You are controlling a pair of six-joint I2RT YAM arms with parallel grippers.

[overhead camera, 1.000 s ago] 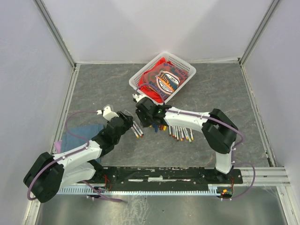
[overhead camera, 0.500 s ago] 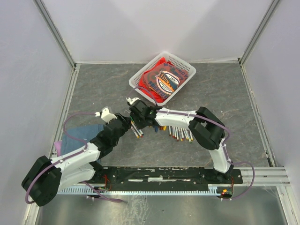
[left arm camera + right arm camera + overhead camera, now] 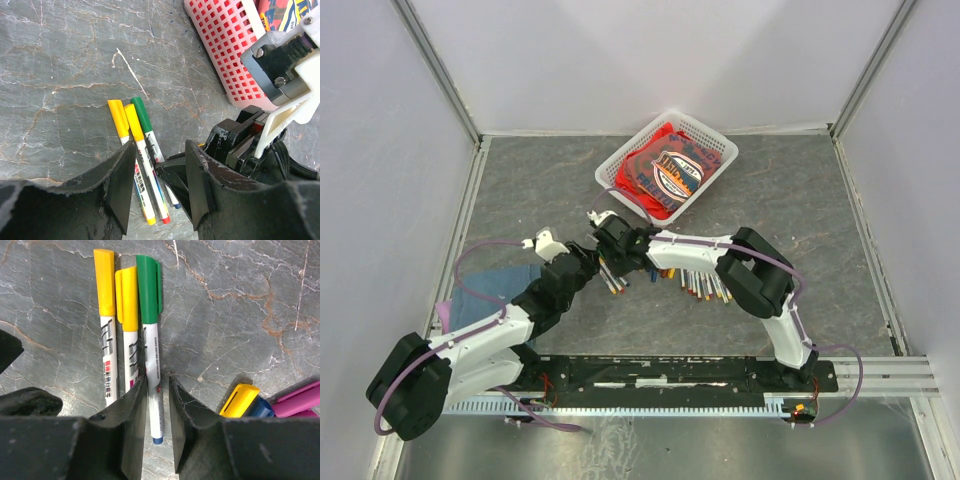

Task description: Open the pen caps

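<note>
Three capped pens lie side by side on the table (image 3: 612, 278). Two have yellow pen caps (image 3: 105, 282) (image 3: 126, 297) and one a green pen cap (image 3: 148, 287). My right gripper (image 3: 157, 390) is low over them, its jaws narrowly open astride the green-capped pen's white barrel (image 3: 156, 420). My left gripper (image 3: 159, 195) is open above the same pens' cap ends, facing my right gripper (image 3: 610, 258). Loose pen caps, yellow (image 3: 239, 399), blue (image 3: 260, 407) and purple (image 3: 295, 400), lie to the right.
A row of uncapped white pens (image 3: 705, 285) lies right of the grippers. A white mesh basket (image 3: 715, 135) with a red cloth stands at the back. A blue cloth (image 3: 490, 290) lies at the left under my left arm.
My right gripper has moved left and down onto the three pens and now straddles the green-capped one. My left arm has hardly moved.
</note>
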